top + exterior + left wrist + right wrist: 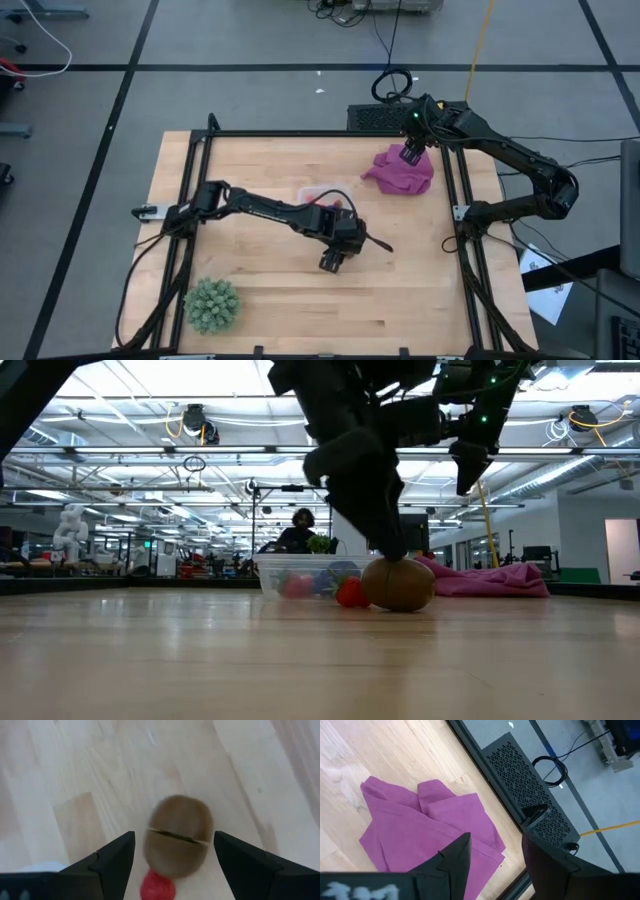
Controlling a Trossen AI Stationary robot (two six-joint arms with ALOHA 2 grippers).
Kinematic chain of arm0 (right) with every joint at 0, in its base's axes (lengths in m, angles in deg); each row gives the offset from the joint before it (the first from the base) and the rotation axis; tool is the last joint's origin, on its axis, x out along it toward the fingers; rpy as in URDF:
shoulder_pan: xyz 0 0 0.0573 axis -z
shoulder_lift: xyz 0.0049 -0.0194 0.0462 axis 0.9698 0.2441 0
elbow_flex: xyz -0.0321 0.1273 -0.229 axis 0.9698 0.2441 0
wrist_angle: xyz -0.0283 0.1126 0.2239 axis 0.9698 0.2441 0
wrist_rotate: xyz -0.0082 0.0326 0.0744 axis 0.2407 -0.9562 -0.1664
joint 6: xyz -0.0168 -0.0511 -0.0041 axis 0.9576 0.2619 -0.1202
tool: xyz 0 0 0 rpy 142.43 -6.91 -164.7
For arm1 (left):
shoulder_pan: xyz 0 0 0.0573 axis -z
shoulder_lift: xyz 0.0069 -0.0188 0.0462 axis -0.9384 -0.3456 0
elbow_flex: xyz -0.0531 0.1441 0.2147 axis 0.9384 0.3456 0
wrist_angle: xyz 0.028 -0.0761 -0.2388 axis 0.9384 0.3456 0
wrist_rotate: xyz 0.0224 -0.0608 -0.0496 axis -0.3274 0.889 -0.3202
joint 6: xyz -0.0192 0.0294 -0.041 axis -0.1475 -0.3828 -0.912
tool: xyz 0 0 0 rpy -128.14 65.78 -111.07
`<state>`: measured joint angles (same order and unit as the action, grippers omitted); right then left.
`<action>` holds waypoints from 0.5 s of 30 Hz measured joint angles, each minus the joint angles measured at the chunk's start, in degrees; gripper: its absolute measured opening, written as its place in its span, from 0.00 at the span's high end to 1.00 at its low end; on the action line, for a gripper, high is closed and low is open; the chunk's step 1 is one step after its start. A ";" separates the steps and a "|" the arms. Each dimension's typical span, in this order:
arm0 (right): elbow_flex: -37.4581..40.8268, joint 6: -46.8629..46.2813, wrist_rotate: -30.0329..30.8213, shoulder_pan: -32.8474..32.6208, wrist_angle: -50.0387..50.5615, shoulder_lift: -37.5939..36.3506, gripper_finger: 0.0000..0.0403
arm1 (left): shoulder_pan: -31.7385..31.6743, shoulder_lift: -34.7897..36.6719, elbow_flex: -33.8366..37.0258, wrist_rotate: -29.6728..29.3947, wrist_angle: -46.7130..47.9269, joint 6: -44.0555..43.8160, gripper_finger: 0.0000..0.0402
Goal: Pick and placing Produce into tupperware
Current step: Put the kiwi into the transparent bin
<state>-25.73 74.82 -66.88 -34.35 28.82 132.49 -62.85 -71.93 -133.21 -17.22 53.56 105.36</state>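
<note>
Left gripper [172, 857] jaws open astride the brown piece [177, 837] (seam crosswise); right jaws open.

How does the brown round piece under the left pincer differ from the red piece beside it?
Colour: the brown round piece is dull brown; the red piece is bright red.
Size: the brown piece is clearly larger than the red piece, in the low view too.
Surface: the brown piece shows a dark seam across its middle; no seam shows on the red piece.
Position: the open left pincer brackets the brown piece.
Both lie on the wooden table, close together.
</note>
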 joint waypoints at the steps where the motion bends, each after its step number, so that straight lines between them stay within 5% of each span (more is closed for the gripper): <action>1: 0.00 0.06 -0.02 0.00 0.06 0.00 0.58 | -0.13 -0.25 -0.02 0.00 -0.56 0.06 0.32; 15: 0.00 0.14 0.00 0.00 0.04 0.00 0.58 | -0.65 -0.47 -0.09 1.95 0.29 0.94 0.32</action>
<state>-25.73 74.96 -66.88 -34.35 28.87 132.49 -63.50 -72.41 -133.30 -15.28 53.86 106.30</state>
